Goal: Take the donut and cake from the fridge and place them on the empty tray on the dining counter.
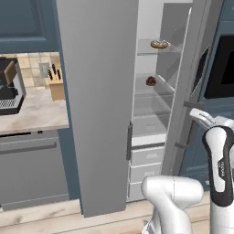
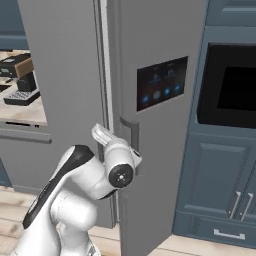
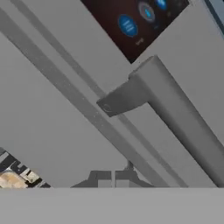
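The fridge [image 1: 100, 91] stands with its left door shut and its right door [image 2: 155, 50] part open. On an upper glass shelf inside lies the donut [image 1: 159, 44], with the dark cake [image 1: 151, 81] one shelf lower. My gripper [image 3: 113, 178] is shut with nothing between its fingers. It points at the outside of the right door, just short of the top end of the bar handle [image 3: 179, 109]. In the right base view the hand [image 2: 102, 134] sits beside that handle [image 2: 131, 132]. The tray and the dining counter are out of view.
A dark touch panel [image 2: 161, 82] is set in the right door. Left of the fridge a wall counter [image 1: 36, 114] carries a coffee machine [image 1: 9, 87] and a knife block [image 1: 55, 82]. A built-in oven [image 2: 230, 85] and blue-grey cabinets [image 2: 225, 185] stand to the right.
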